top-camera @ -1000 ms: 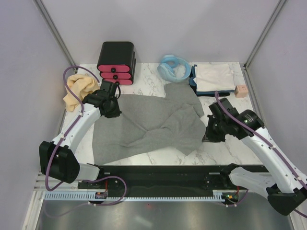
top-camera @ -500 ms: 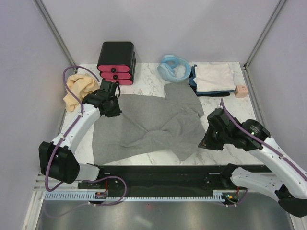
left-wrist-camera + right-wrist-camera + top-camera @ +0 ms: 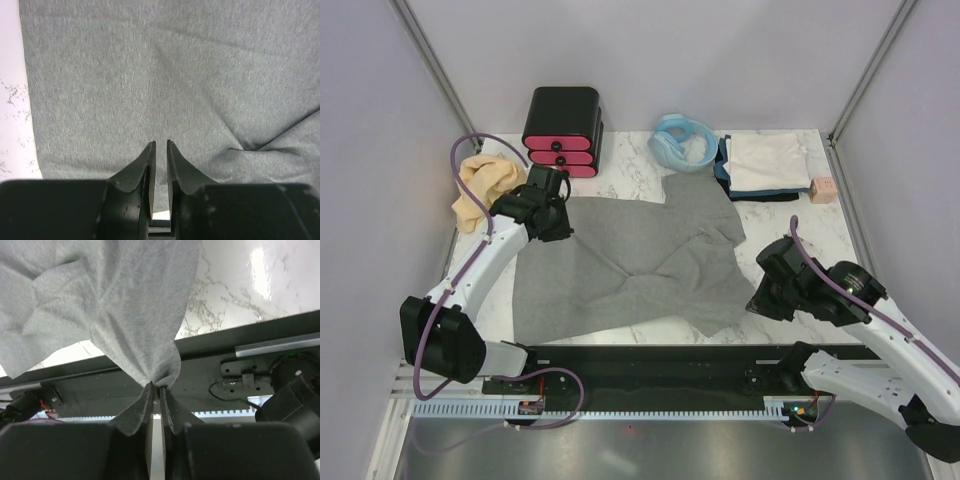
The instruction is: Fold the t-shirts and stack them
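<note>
**A:** What's at the far left?

**B:** A tan shirt point(image 3: 480, 186), crumpled at the left edge of the surface point(image 3: 630, 166). Just right of it, the left claw point(image 3: 556, 216) point(image 3: 160, 145) is at the far left corner of the grey shirt point(image 3: 640, 262) point(image 3: 165, 75) point(image 3: 125, 295).

**A:** Gripping it?

**B:** Its jaws stand a thin slit apart over the cloth. No cloth is pinched between them.

**A:** How does the grey shirt lie?

**B:** It is spread across the middle of the surface, creased, reaching from the left claw to the near right.

**A:** And behind it?

**B:** There is a box point(image 3: 563, 128) with pink drawers, then a blue hose point(image 3: 682, 142) near the shirt's far tip. At the far right a white shirt point(image 3: 766, 160) lies folded on a navy shirt point(image 3: 722, 172), with a small block point(image 3: 822, 190) just beside them.

**A:** The right claw?

**B:** The right claw point(image 3: 756, 298) point(image 3: 157, 386) is at the near right. Its jaws are all but closed, nipping a bunched corner of the grey shirt between the tips.
</note>
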Controlling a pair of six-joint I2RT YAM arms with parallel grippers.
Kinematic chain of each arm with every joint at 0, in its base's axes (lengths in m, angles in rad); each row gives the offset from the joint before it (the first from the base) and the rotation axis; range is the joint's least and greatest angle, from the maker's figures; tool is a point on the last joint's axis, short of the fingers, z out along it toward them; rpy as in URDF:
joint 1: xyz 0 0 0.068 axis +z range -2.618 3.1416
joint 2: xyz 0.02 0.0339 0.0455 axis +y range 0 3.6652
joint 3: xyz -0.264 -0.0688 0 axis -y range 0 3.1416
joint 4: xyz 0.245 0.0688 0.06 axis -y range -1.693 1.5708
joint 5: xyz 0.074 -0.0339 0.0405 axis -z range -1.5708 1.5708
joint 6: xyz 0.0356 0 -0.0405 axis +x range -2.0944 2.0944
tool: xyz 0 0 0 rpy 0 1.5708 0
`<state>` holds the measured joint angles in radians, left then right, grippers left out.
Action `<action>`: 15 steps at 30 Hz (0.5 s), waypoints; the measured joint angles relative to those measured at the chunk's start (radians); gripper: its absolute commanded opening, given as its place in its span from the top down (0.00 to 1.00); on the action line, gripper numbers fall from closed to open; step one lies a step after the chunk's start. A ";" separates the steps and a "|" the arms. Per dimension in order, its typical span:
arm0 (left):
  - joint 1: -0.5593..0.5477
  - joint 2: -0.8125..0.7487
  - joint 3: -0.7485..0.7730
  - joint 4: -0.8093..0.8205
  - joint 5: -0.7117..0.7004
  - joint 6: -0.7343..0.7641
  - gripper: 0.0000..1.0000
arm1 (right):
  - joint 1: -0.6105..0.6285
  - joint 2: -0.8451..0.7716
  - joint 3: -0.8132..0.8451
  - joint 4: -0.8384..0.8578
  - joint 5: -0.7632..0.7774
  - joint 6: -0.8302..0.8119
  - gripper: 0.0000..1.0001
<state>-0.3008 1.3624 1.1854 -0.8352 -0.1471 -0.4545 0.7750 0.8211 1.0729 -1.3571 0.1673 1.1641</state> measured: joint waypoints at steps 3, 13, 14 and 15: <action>0.000 0.003 0.014 0.000 0.000 0.007 0.79 | 0.000 0.050 0.049 0.003 0.048 -0.010 0.75; 0.000 0.014 0.042 -0.001 0.000 0.019 0.79 | 0.000 0.085 0.148 0.026 0.317 -0.189 0.40; 0.000 0.015 0.045 -0.001 0.000 0.019 0.79 | 0.000 0.096 0.158 0.041 0.340 -0.220 0.36; 0.000 0.016 0.047 -0.001 0.000 0.019 0.79 | 0.000 0.115 0.164 0.060 0.364 -0.250 0.34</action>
<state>-0.3008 1.3785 1.2327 -0.8360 -0.1474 -0.4355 0.7750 0.9363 1.2366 -1.2972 0.5312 0.9142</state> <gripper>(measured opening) 0.212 0.575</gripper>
